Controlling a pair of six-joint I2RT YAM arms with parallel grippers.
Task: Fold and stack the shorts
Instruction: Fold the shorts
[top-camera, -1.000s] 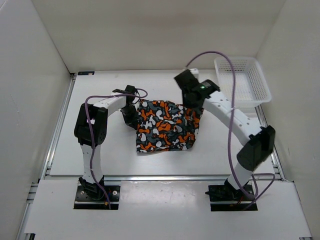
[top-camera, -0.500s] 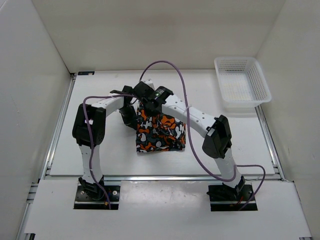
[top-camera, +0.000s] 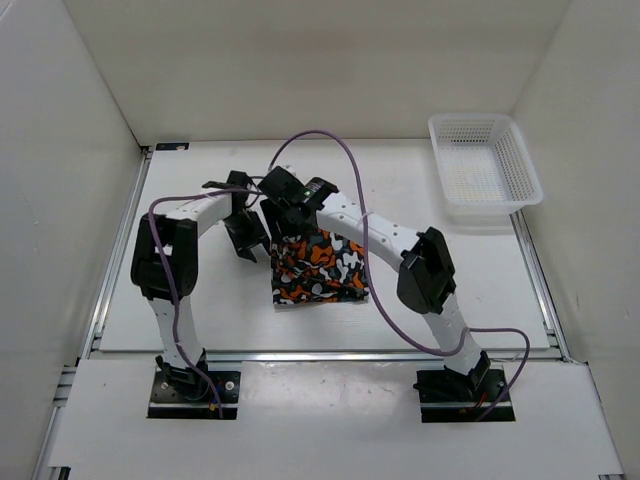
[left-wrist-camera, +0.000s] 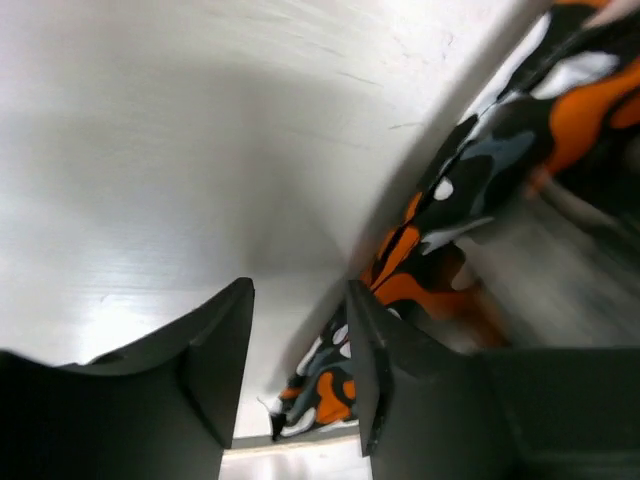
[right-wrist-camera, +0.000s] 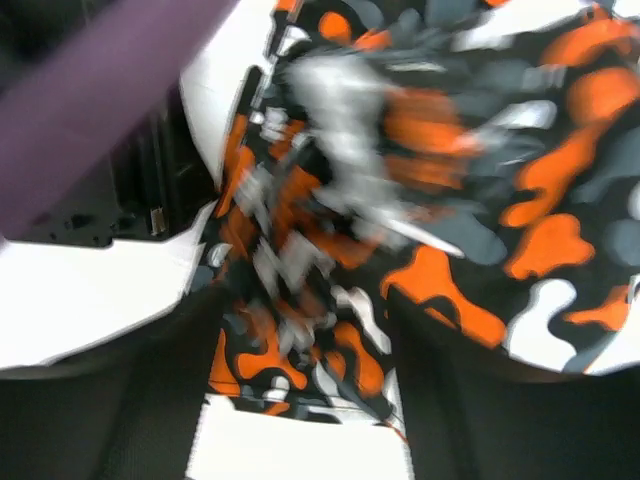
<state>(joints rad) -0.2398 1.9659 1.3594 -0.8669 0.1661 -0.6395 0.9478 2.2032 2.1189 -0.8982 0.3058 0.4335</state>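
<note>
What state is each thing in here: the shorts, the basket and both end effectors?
shorts: folded into a compact rectangle, lying flat.
white mesh basket: upright, empty, far right corner.
left end effector: open, empty, beside the shorts' left edge.
right end effector: open, over the shorts' far left corner; its view is blurred.

A white rectangular plastic mesh basket (top-camera: 482, 172) sits at the far right corner of the flat white table (top-camera: 190, 300), close to the plain white right-hand wall (top-camera: 590, 220). A silver metal rail (top-camera: 117, 250) runs along the table's left edge, another (top-camera: 330, 355) along its near edge.
</note>
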